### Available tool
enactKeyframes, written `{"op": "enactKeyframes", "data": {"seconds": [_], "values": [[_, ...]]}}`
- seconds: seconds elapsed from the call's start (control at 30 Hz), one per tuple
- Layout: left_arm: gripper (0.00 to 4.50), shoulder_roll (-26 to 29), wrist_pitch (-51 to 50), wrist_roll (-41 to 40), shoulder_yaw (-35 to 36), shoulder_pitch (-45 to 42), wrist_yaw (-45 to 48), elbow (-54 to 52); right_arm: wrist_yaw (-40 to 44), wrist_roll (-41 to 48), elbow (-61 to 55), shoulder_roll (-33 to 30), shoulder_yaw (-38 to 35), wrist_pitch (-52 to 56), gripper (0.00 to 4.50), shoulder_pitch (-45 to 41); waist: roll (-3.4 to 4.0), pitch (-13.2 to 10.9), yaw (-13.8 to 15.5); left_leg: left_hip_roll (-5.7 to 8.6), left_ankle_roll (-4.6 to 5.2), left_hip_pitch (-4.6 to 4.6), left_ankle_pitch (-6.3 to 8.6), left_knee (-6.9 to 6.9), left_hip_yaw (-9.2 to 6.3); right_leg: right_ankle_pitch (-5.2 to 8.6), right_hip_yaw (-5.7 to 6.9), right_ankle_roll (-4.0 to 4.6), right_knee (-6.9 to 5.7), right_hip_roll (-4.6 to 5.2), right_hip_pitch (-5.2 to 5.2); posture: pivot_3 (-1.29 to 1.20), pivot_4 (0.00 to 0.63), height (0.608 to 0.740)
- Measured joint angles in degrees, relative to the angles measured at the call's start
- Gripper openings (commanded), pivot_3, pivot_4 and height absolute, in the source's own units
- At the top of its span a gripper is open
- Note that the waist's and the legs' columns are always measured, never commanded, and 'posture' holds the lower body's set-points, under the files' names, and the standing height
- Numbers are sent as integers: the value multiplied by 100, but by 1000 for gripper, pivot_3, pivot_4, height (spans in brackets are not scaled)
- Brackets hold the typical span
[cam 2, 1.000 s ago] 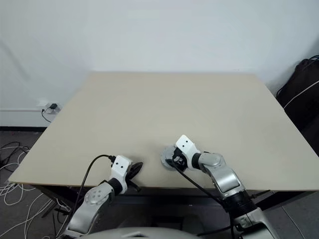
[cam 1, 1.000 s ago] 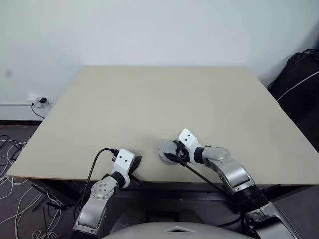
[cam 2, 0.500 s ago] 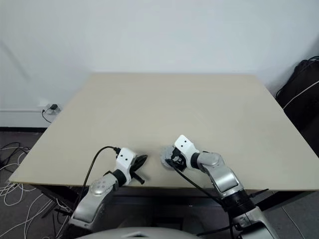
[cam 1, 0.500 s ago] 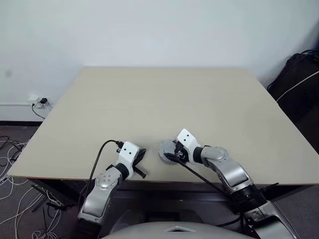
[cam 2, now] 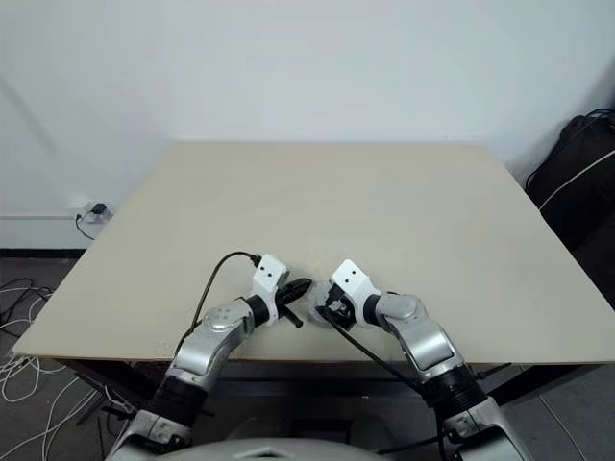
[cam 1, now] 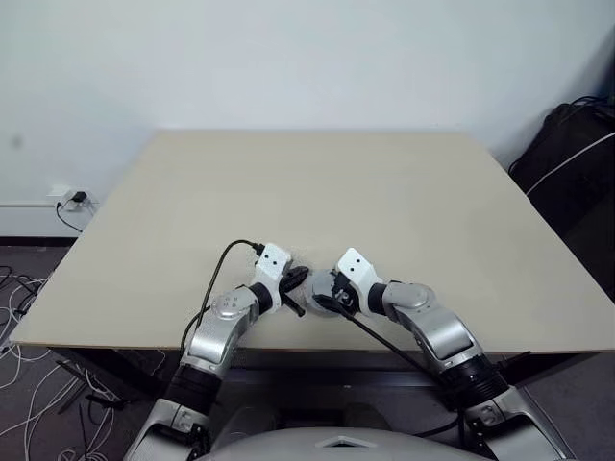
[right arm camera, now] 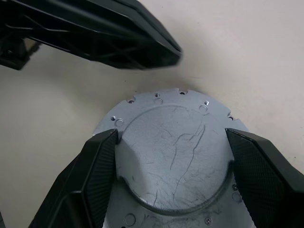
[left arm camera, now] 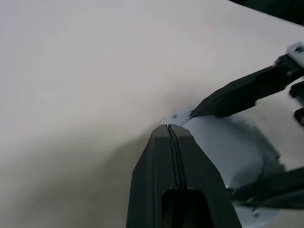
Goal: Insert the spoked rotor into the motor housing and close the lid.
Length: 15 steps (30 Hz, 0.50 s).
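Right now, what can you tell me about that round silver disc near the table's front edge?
The lid is a silvery round metal disc lying flat on the table, smooth face up, with a scratched raised central circle and small holes and notches round its rim. The right gripper straddles it, one black finger at each side of the raised circle. The left gripper, shut, points at its edge.

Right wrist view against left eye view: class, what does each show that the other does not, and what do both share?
Right wrist view alone: small screw holes along the lid's rim, scratches on its raised central circle, the right gripper's fingers on either side of that circle. Left eye view alone: the whole table, the wall, both arms. Shared: the lid on the table, the shut left gripper close beside it.
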<state>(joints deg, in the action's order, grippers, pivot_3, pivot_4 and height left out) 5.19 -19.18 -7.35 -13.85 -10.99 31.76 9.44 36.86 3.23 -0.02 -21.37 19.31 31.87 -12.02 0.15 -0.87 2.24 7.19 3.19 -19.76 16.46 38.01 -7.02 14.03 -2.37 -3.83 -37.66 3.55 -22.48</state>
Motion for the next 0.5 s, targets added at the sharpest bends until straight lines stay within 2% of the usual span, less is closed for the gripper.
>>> {"op": "enactKeyframes", "data": {"seconds": [0.5], "values": [[0,-59,-1053,-2,-133,-486,81,385,-69,1,0,20,4,69,3263,-2,-4,1,-7,-1,-4,9,-3,0,-7,0,1,-4,0,-1,10,0,0,740]]}}
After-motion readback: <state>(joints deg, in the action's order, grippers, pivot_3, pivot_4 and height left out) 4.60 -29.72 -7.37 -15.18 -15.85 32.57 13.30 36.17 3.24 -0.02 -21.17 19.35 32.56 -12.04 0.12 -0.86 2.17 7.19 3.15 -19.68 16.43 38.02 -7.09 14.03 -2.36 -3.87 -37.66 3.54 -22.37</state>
